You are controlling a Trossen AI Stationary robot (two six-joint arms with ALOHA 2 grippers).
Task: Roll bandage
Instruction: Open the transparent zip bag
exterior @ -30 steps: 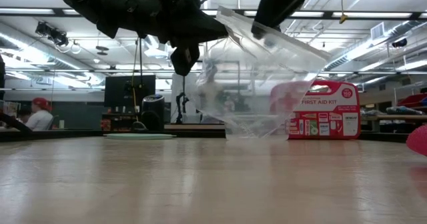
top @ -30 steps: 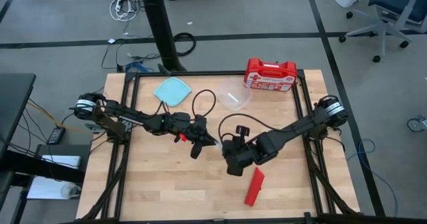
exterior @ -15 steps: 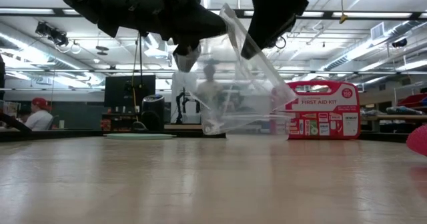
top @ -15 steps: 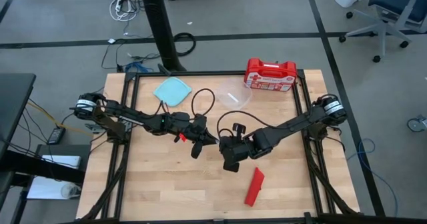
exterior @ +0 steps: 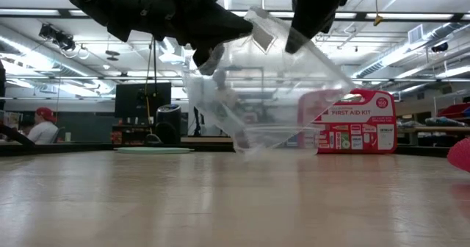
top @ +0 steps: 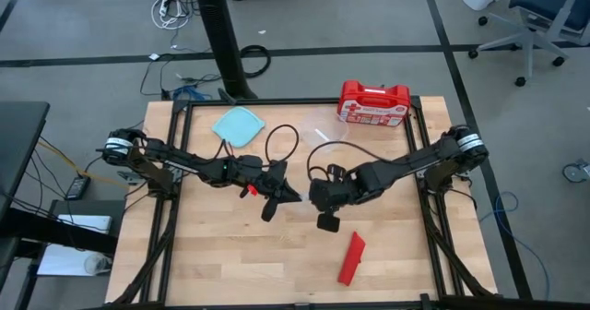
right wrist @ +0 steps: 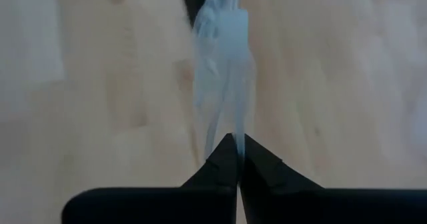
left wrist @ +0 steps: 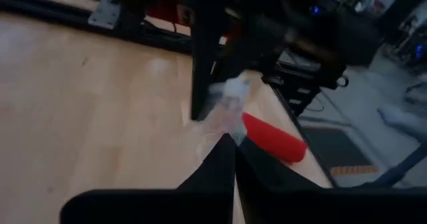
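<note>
At frame centre, left gripper (top: 293, 196) and right gripper (top: 312, 196) each pinched the clear plastic bag (exterior: 268, 92), jaws closed on it; the bandage (top: 351, 257) lay lower right on the table (top: 212, 255).

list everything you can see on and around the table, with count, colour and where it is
bandage: one, bright red, rolled, lying on the near right part of the table
clear plastic bag: one, transparent, held up above the table's middle between both end effectors
first aid kit: one, red with white markings, far right edge of the table
flat lid-like item: one, light teal, far left part of the table
office chair: one, white and blue, floor beyond the table's far right
person: one, red headwear, room background in the low view
left end effector: one, dark, shut on the bag at mid-table
right end effector: one, dark, shut on the bag beside the left one
</note>
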